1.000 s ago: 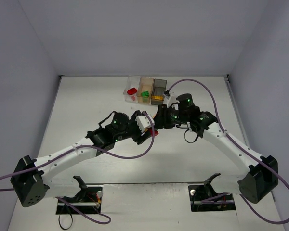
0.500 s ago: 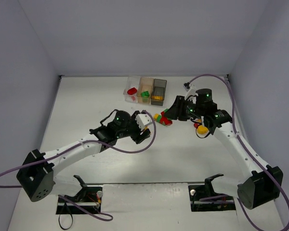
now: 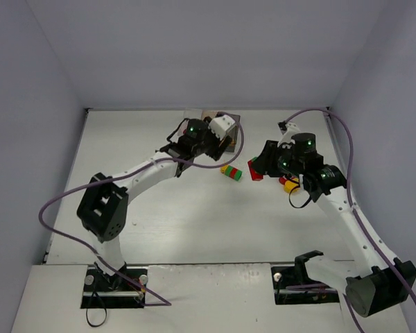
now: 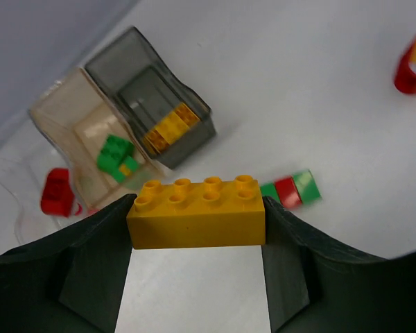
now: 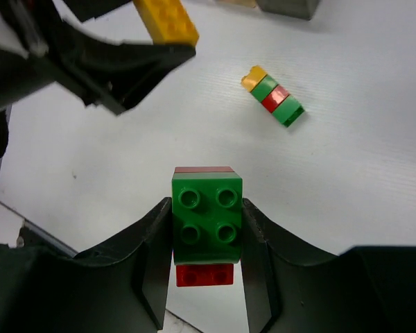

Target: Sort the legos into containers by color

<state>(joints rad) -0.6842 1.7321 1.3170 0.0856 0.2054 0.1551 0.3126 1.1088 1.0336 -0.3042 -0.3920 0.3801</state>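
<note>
Your left arm reaches far forward, and its left claw [image 4: 196, 232] is clamped on a yellow brick [image 4: 196, 208]. Your right arm is bent at the elbow. Its right claw [image 5: 206, 232] grips a green brick [image 5: 206, 208] joined to a red brick [image 5: 204, 275]. The tabletop [image 3: 159, 208] is white and the walls [image 3: 194, 55] are pale. Just beyond the left claw lie the grey box [image 4: 152, 87], the orange-tinted box [image 4: 73, 121] and the clear box [image 4: 14, 205]. A mixed stack [image 5: 274, 97] lies ahead of the right claw.
</note>
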